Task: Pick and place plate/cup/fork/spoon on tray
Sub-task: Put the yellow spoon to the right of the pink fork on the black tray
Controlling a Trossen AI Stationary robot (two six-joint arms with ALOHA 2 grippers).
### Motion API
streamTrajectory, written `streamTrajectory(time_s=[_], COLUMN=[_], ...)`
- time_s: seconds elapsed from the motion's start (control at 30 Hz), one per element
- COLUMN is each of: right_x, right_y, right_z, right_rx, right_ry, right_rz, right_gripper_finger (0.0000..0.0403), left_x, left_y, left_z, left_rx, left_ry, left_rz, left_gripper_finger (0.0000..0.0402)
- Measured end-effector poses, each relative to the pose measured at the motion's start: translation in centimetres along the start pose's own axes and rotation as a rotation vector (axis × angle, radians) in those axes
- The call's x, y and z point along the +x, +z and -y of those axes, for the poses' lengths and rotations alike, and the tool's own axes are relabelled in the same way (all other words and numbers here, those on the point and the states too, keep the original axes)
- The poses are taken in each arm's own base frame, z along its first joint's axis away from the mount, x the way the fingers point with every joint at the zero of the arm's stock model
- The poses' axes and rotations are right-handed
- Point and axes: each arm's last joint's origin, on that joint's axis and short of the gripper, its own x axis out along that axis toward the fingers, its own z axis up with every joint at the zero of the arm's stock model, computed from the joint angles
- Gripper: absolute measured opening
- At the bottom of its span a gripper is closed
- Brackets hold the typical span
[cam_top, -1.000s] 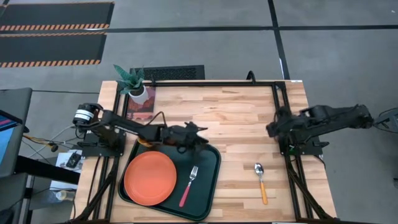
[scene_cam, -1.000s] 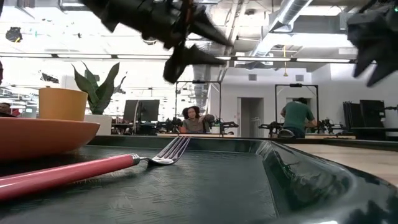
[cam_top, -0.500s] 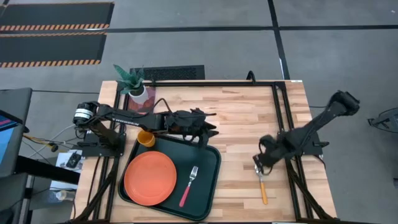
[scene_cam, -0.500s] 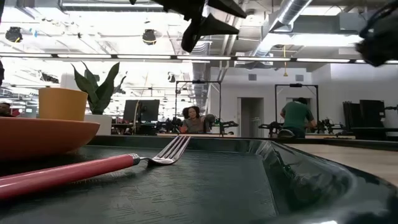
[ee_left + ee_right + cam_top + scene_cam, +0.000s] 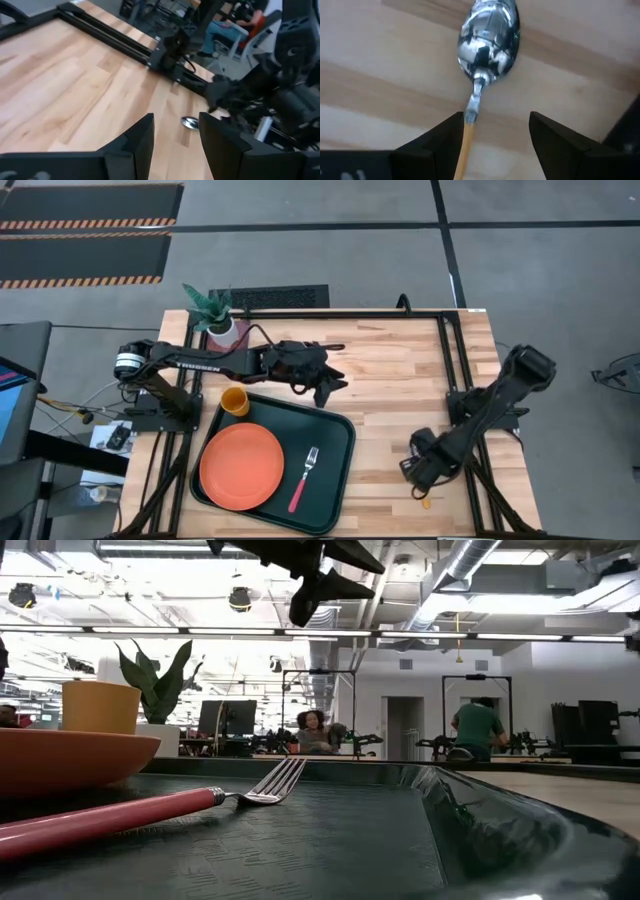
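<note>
Wooden table (image 5: 380,370), spoon (image 5: 487,35) near its right edge.
We'd pinch its slim, slippery handle; right gripper (image 5: 495,132) spread over it, left gripper (image 5: 175,135) parted.

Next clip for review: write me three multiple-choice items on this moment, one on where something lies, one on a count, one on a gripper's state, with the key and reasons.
1. Where does the spoon lie?
A. on the bare wooden table, right of the tray
B. on the plate
C. inside the cup

2. How many of the plate, cup, fork and spoon are on the tray?
A. one
B. three
C. four

3. How is the right gripper?
A. shut on the fork
B. open over the spoon
C. shut on the cup

Key:
1 A: the spoon rests on wood, under the right gripper, well apart from the tray.
2 B: the plate, cup and fork are on the tray; the spoon is not.
3 B: in the right wrist view both fingers stand apart, with the spoon's handle by one of them.

The left gripper hovers open above the table behind the tray.
</note>
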Motion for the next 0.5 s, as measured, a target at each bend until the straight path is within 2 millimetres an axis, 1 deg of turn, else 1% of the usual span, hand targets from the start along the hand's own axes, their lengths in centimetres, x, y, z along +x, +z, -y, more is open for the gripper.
streamTrajectory(time_s=[0.17, 0.27, 0.37, 0.5], right_x=[2.7, 3.3, 3.5, 3.4], right_y=[0.2, 0.5, 0.8, 0.8], right_z=[-2.1, -2.8, -3.0, -2.8], right_rx=[-0.036, -0.032, -0.004, 0.039], right_ry=[0.013, 0.009, 0.006, -0.005], right_rz=[-0.013, -0.039, -0.041, -0.031], right_gripper_finger=[0.025, 0.0236, 0.0195, 0.0107], left_x=[-0.1, -0.2, -0.2, -0.2], left_y=[0.3, 0.4, 0.4, 0.1], left_z=[-0.4, -0.6, -0.7, -0.8], left_rx=[0.008, 0.017, 0.016, 0.014], left_ry=[-0.023, -0.019, -0.017, -0.007], left_rz=[-0.009, -0.006, -0.013, -0.039], left_gripper_finger=[0.0142, 0.0142, 0.0142, 0.0142])
